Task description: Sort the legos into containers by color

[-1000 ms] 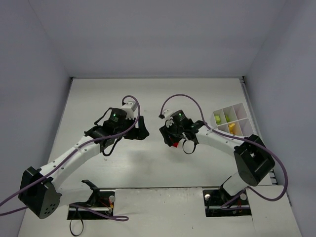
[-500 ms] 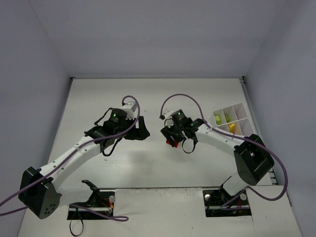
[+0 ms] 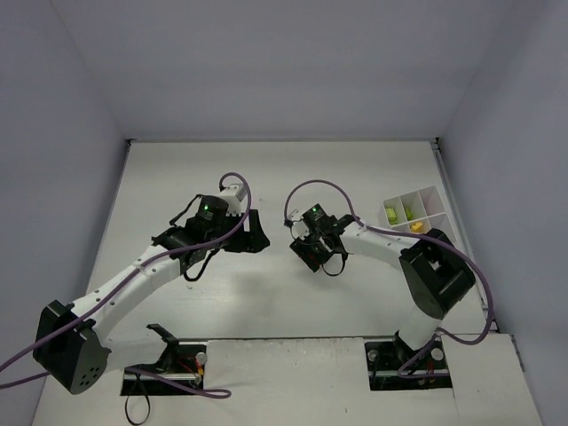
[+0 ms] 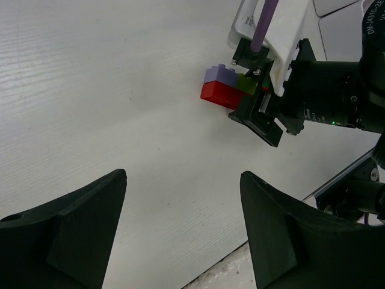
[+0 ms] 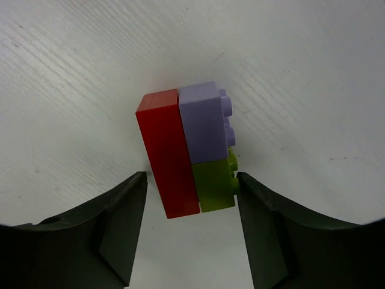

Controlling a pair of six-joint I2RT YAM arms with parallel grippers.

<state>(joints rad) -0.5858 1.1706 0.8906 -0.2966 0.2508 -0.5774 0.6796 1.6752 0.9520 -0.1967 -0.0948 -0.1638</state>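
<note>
A joined block of legos lies on the table: a long red brick (image 5: 165,153) with a lavender brick (image 5: 203,123) and a lime green brick (image 5: 213,183) stuck to its side. My right gripper (image 5: 192,175) straddles its near end, open. The right finger touches the green studs and a thin gap shows at the red side. The left wrist view shows the same block (image 4: 224,87) under the right gripper's head. In the top view it is hidden under my right gripper (image 3: 312,251). My left gripper (image 4: 183,174) stands open and empty, off to the left (image 3: 253,232).
The white divided tray (image 3: 431,202) sits at the right table edge, with green legos (image 3: 391,213) in two compartments and a yellow one (image 3: 415,228) in another. Purple cables loop over both arms. The table's front edge shows in the left wrist view (image 4: 240,259).
My right arm has folded in and its gripper has shifted slightly left over the block. The red brick that showed below it in the top view is now covered. The left arm has not moved.
</note>
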